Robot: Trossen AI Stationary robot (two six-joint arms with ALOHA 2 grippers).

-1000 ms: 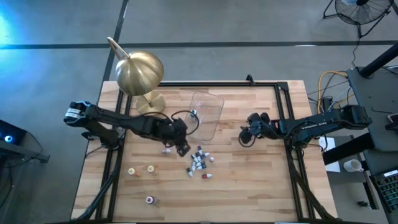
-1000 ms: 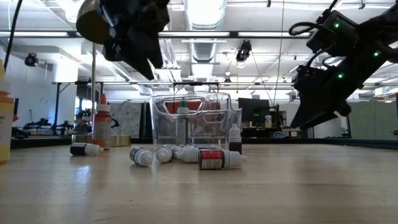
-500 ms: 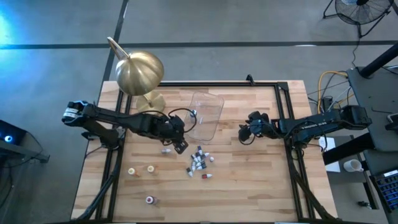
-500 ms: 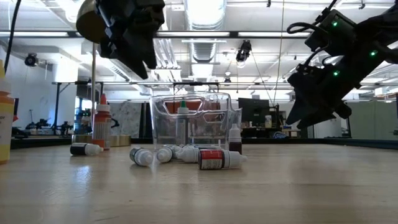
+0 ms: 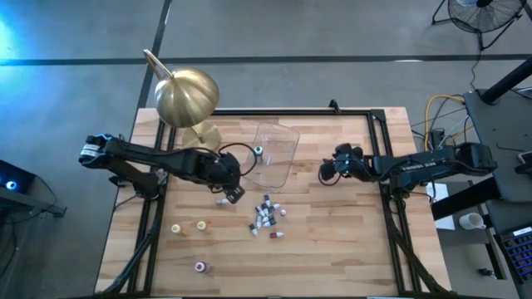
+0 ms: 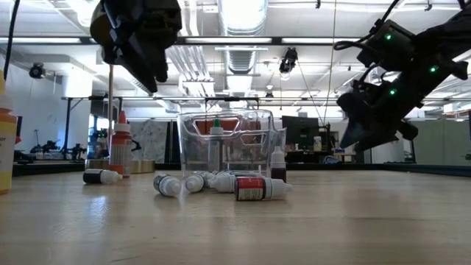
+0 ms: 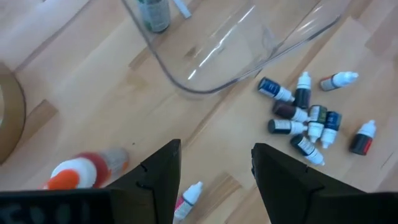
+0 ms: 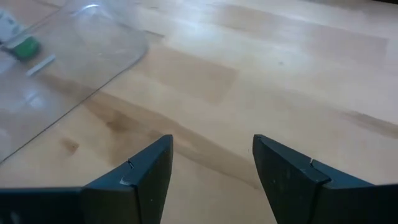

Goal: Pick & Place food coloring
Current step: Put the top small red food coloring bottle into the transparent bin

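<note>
Several tiny food coloring bottles (image 5: 266, 218) lie in a heap on the wooden table, in front of the clear tub (image 5: 277, 154); the left wrist view shows the heap (image 7: 305, 115) too. One green-capped bottle (image 5: 258, 151) stands inside the tub. A pink-labelled bottle (image 7: 186, 200) lies alone left of the heap. My left gripper (image 5: 233, 189) hangs open above it, touching nothing. My right gripper (image 5: 326, 170) stands open above bare wood, right of the tub (image 8: 62, 74).
A brass dome lamp (image 5: 187, 95) stands at the far left corner. An orange-capped bottle (image 7: 81, 171) stands near the lamp's base. Three more bottles (image 5: 189, 227) (image 5: 200, 267) sit near the table's left front. Bare wood lies to the right and front.
My left gripper has drawn back toward the table's left and far edges and risen a little, staying open. My right gripper has rolled somewhat about its own line, nearly in place. No bottle has moved.
</note>
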